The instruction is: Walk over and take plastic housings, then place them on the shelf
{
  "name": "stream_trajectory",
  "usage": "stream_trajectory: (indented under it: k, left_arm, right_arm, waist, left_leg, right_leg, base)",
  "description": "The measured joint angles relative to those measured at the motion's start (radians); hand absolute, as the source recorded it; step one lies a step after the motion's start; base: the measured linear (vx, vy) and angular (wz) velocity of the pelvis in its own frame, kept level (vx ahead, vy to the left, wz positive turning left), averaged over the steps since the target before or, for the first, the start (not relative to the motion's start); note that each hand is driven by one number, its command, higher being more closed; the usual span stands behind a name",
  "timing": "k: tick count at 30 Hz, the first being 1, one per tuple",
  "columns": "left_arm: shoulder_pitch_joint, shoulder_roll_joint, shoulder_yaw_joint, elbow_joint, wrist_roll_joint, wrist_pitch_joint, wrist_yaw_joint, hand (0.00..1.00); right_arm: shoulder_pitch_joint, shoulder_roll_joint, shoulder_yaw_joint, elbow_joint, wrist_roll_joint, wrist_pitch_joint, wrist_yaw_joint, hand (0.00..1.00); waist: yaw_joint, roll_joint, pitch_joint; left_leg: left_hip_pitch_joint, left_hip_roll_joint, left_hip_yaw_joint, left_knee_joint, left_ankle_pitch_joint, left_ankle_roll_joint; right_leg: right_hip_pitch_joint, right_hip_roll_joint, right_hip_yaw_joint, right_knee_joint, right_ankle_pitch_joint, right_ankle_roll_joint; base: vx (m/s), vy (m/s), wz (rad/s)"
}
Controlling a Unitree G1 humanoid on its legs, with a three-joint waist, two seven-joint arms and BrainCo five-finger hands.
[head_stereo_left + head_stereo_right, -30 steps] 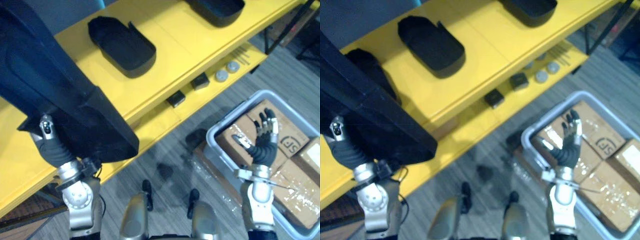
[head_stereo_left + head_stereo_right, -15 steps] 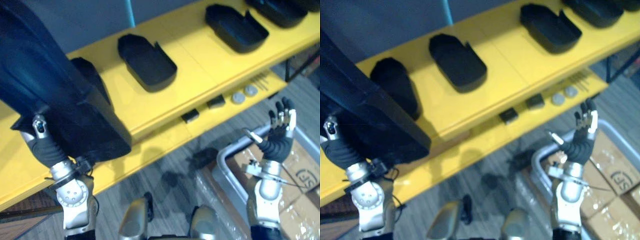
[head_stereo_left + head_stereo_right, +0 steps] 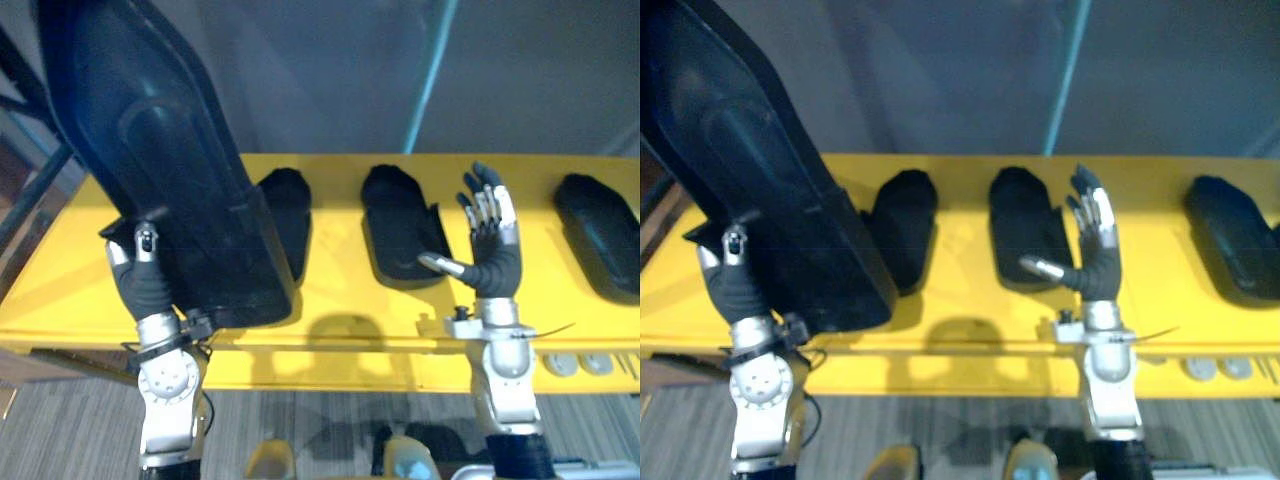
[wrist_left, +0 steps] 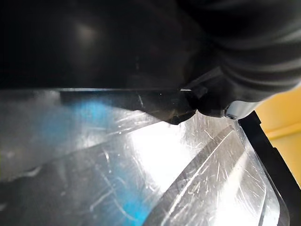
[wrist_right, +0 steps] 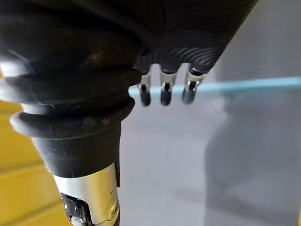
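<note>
Grey wall (image 3: 330,80) with a teal upright strip (image 3: 430,75) backs a long yellow shelf (image 3: 60,280) that runs across in front of the robot.

The left hand (image 3: 140,285) carries the held housing (image 3: 160,170), a black plastic shell. Its thumb (image 3: 146,240) is pressed on the shell's near face at the lower edge. The other fingers are hidden behind it, so the grip looks like a pinch on that edge. The shell's long axis climbs steeply, away from the shelf and toward its left end. Its lower end hangs over the front edge of the shelf's left part.

Three more shells lie flat on the shelf, each with its long axis running front to back. The left housing (image 3: 288,215) is partly covered by the held shell's side, and I cannot tell whether they touch. The middle housing (image 3: 398,225) lies just beside it. The right housing (image 3: 598,235) sits near the right edge of my view.

The right hand (image 3: 492,262) is raised before the front edge, just right of the middle housing. It is empty, with its fingers (image 5: 162,94) straight and the thumb stuck out sideways.

Bare yellow shows at the left end, and also between the middle and right housings. The left end is much nearer the loaded hand. To match the row, the shell likely has to tip down flat with its long axis front to back. The left housing is the neighbour most likely to be bumped. Small round parts (image 3: 578,363) lie on the lower ledge, clear of all this.
</note>
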Motion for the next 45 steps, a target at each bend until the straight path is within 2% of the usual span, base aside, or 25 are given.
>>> stream_trajectory:
  k: [2, 3, 4, 6, 9, 11, 13, 14, 17, 20, 24, 26, 27, 29, 31, 34, 36, 40, 45]
  left_arm:
    - [0.019, -0.011, -0.011, 0.0, -0.012, -0.002, -0.023, 1.0]
    - [0.02, -0.011, -0.011, 0.0, -0.013, -0.004, -0.028, 1.0]
    - [0.021, -0.01, -0.011, 0.0, -0.025, -0.013, -0.036, 1.0]
    - [0.023, -0.01, -0.012, -0.001, -0.042, -0.026, -0.043, 1.0]
    - [0.054, -0.01, -0.004, -0.022, -0.049, -0.036, -0.053, 1.0]
    - [0.07, -0.009, 0.007, -0.044, -0.046, -0.036, -0.05, 1.0]
    - [0.1, -0.009, 0.069, -0.09, -0.036, -0.036, -0.043, 1.0]
    - [0.109, -0.009, 0.093, -0.098, -0.028, -0.033, -0.036, 1.0]
    - [0.163, -0.009, 0.254, -0.12, 0.044, 0.016, 0.003, 1.0]
    - [0.203, -0.008, 0.365, -0.104, 0.07, 0.068, 0.01, 1.0]
    - [0.202, 0.057, 0.473, 0.057, 0.08, 0.157, 0.019, 1.0]
    - [0.186, 0.115, 0.512, 0.188, 0.088, 0.219, 0.02, 1.0]
    - [0.174, 0.137, 0.518, 0.226, 0.088, 0.236, 0.02, 1.0]
    - [0.113, 0.243, 0.521, 0.405, 0.088, 0.278, 0.018, 1.0]
    - [0.076, 0.322, 0.521, 0.516, 0.087, 0.306, 0.008, 1.0]
    - [0.02, 0.442, 0.506, 0.636, 0.087, 0.366, -0.052, 1.0]
    - [-0.029, 0.496, 0.489, 0.714, 0.088, 0.401, -0.1, 1.0]
    - [-0.143, 0.603, 0.366, 0.905, 0.115, 0.462, -0.196, 1.0]
    - [-0.242, 0.691, 0.315, 1.013, 0.168, 0.512, -0.315, 1.0]
  right_arm:
    - [0.03, 0.011, -0.009, -0.024, -0.055, 0.007, -0.052, 0.0]
    - [0.037, 0.016, -0.015, -0.028, -0.067, 0.007, -0.072, 0.0]
    - [0.043, 0.026, -0.027, -0.038, -0.111, 0.008, -0.122, 0.0]
    - [0.046, 0.03, -0.055, -0.075, -0.152, 0.008, -0.181, 0.0]
    - [0.069, 0.032, -0.191, -0.193, -0.245, 0.009, -0.309, 0.0]
    - [0.088, 0.034, -0.261, -0.228, -0.253, 0.01, -0.353, 0.0]
    - [0.125, 0.044, -0.408, -0.268, -0.254, 0.013, -0.432, 0.0]
    - [0.139, 0.047, -0.442, -0.272, -0.253, 0.014, -0.448, 0.0]
    - [0.238, 0.082, -0.592, -0.282, -0.244, 0.041, -0.533, 0.0]
    - [0.303, 0.12, -0.688, -0.245, -0.198, 0.05, -0.608, 0.0]
    - [0.352, 0.169, -0.78, -0.042, -0.122, 0.054, -0.711, 0.0]
    - [0.377, 0.194, -0.801, 0.094, -0.12, 0.085, -0.757, 0.0]
    - [0.387, 0.197, -0.802, 0.136, -0.114, 0.091, -0.765, 0.0]
    - [0.405, 0.204, -0.828, 0.305, -0.088, 0.094, -0.778, 0.0]
    - [0.412, 0.205, -0.84, 0.387, -0.074, 0.094, -0.785, 0.0]
    - [0.419, 0.198, -0.841, 0.487, -0.066, 0.102, -0.783, 0.0]
    - [0.417, 0.186, -0.841, 0.544, -0.03, 0.127, -0.782, 0.0]
    - [0.397, 0.146, -0.849, 0.681, 0.01, 0.178, -0.762, 0.0]
    - [0.337, 0.13, -0.847, 0.755, 0.036, 0.219, -0.725, 0.0]
  waist:
    - [-0.004, -0.003, -0.002]
    - [-0.004, -0.003, -0.002]
    - [-0.004, -0.003, -0.002]
    - [-0.004, -0.005, -0.004]
    - [-0.007, -0.02, -0.041]
    - [-0.016, -0.027, -0.065]
    - [-0.031, -0.03, -0.081]
    - [-0.033, -0.026, -0.088]
    - [-0.072, 0.005, -0.117]
    - [-0.091, 0.036, -0.133]
    - [-0.12, 0.063, -0.14]
    - [-0.134, 0.076, -0.144]
    - [-0.135, 0.078, -0.142]
    - [-0.136, 0.088, -0.131]
    - [-0.137, 0.091, -0.129]
    - [-0.14, 0.096, -0.129]
    - [-0.139, 0.106, -0.124]
    - [-0.154, 0.125, -0.116]
    - [-0.183, 0.11, -0.091]
  left_leg:
    - [0.006, 0.0, 0.039, -0.071, 0.049, 0.012]
    - [0.006, 0.002, 0.055, -0.083, 0.053, 0.019]
    - [0.004, 0.017, 0.1, -0.093, 0.065, 0.021]
    - [0.006, 0.015, 0.117, -0.109, 0.082, 0.016]
    - [0.027, -0.003, 0.152, -0.142, 0.105, 0.006]
    - [0.029, -0.005, 0.166, -0.148, 0.106, 0.006]
    - [0.07, -0.008, 0.194, -0.173, 0.106, 0.006]
    - [0.077, -0.007, 0.204, -0.179, 0.106, 0.006]
    - [0.099, -0.004, 0.231, -0.211, 0.108, 0.003]
    - [0.111, -0.001, 0.274, -0.228, 0.108, 0.003]
    - [0.128, 0.001, 0.308, -0.243, 0.108, 0.003]
    - [0.128, -0.001, 0.325, -0.245, 0.107, 0.003]
    - [0.128, 0.0, 0.329, -0.245, 0.107, 0.003]
    - [0.129, 0.0, 0.333, -0.243, 0.105, 0.007]
    - [0.129, -0.001, 0.351, -0.242, 0.1, 0.013]
    - [0.132, -0.007, 0.373, -0.251, 0.093, 0.024]
    - [0.131, -0.014, 0.385, -0.26, 0.094, 0.023]
    - [0.131, -0.024, 0.403, -0.274, 0.098, 0.018]
    - [0.142, -0.022, 0.447, -0.274, 0.098, 0.018]
  right_leg:
    - [0.026, -0.018, -0.053, -0.028, -0.003, -0.004]
    - [0.031, -0.018, -0.062, -0.037, -0.003, -0.003]
    - [0.036, -0.021, -0.079, -0.041, -0.002, -0.001]
    - [0.036, -0.031, -0.086, -0.039, 0.006, 0.012]
    - [0.037, -0.044, -0.075, -0.053, 0.016, 0.027]
    - [0.038, -0.046, -0.072, -0.065, 0.018, 0.031]
    - [0.056, -0.044, -0.052, -0.079, 0.02, 0.034]
    - [0.057, -0.042, -0.044, -0.083, 0.021, 0.035]
    - [0.051, -0.033, -0.021, -0.097, 0.023, 0.038]
    - [0.027, -0.025, 0.015, -0.1, 0.023, 0.038]
    - [0.013, -0.019, 0.047, -0.095, 0.021, 0.038]
    - [-0.003, -0.018, 0.065, -0.085, 0.015, 0.035]
    - [-0.007, -0.018, 0.069, -0.081, 0.014, 0.034]
    - [-0.009, -0.018, 0.075, -0.077, 0.013, 0.034]
    - [-0.02, -0.017, 0.089, -0.072, 0.013, 0.034]
    - [-0.031, -0.018, 0.111, -0.071, 0.016, 0.038]
    - [-0.043, -0.02, 0.122, -0.072, 0.019, 0.043]
    - [-0.058, -0.022, 0.141, -0.078, 0.027, 0.055]
    - [-0.055, -0.016, 0.151, -0.09, 0.03, 0.054]
  base:
    - [-0.03, -0.046, 0.71]
    - [-0.03, -0.037, 0.63]
    - [-0.01, -0.013, 0.39]
    - [0.0, 0.01, 0.21]
    - [0.05, 0.039, -0.06]
    - [0.07, 0.035, -0.09]
    - [0.08, 0.034, -0.26]
    - [0.05, 0.02, -0.31]
    - [0.04, 0.003, -0.25]
    - [0.03, 0.011, -0.37]
    - [0.02, 0.009, -0.23]
    - [0.0, 0.011, -0.2]
    - [-0.01, 0.001, -0.14]
    - [-0.03, -0.004, -0.07]
    - [-0.02, 0.015, -0.18]
    - [0.01, 0.03, -0.16]
    - [0.04, 0.052, -0.14]
    - [0.07, 0.042, -0.08]
    - [0.06, 0.014, -0.11]
